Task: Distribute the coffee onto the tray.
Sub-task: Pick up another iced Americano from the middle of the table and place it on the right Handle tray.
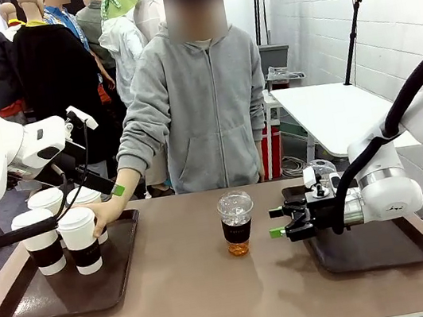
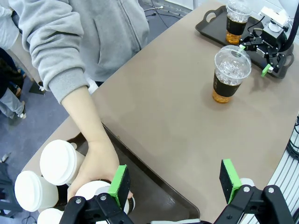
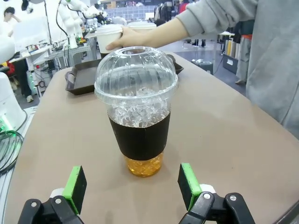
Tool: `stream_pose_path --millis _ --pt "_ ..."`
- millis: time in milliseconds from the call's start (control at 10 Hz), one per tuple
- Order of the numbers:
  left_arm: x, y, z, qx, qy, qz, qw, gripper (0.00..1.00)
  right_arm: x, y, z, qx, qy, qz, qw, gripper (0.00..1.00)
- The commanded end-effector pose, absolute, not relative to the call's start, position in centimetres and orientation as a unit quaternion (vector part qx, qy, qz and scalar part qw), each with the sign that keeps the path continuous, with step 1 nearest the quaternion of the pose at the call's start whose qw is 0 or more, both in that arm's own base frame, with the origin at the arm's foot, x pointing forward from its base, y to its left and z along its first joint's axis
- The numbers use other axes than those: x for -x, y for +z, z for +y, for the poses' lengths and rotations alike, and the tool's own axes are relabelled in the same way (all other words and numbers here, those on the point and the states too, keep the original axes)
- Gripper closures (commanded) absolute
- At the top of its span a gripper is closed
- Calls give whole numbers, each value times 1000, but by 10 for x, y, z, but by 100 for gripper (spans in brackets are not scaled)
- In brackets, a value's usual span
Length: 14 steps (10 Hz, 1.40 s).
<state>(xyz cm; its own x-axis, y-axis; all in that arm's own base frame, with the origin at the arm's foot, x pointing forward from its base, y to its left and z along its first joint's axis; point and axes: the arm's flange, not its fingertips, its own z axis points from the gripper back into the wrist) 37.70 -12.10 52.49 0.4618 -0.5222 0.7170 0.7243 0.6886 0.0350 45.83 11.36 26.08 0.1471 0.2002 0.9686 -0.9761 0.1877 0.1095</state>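
Observation:
Several white-lidded paper coffee cups [image 1: 80, 240] with dark sleeves stand on the left tray [image 1: 25, 304]. A person's hand [image 1: 106, 214] rests on one of them [image 2: 96, 192]. My left gripper [image 1: 111, 187] hovers open just above that hand, its pads [image 2: 119, 185] wide apart. A clear dome-lidded cup [image 1: 236, 224] of brown coffee stands mid-table. My right gripper [image 1: 278, 223] is open just right of it, level with the cup [image 3: 136, 112], one finger [image 3: 74, 183] to each side but short of it. Another dome-lidded cup [image 1: 322, 168] stands on the right tray [image 1: 387, 251].
The person in a grey hoodie [image 1: 203, 103] stands at the far side, arm reaching over the left tray's back edge. A white table [image 1: 341, 110] stands behind at the right. Tabletop with one cup on it lies between the two trays.

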Motion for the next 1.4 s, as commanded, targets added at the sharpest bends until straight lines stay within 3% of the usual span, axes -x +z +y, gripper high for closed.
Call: stream_pose_path --millis 0,1300 --pt "-378 524 -119 142 -369 -364 843 0 -457 262 114 -431 470 -453 623 0" --pt "-378 524 -119 142 -369 -364 843 0 -476 254 167 -446 475 -456 606 0"
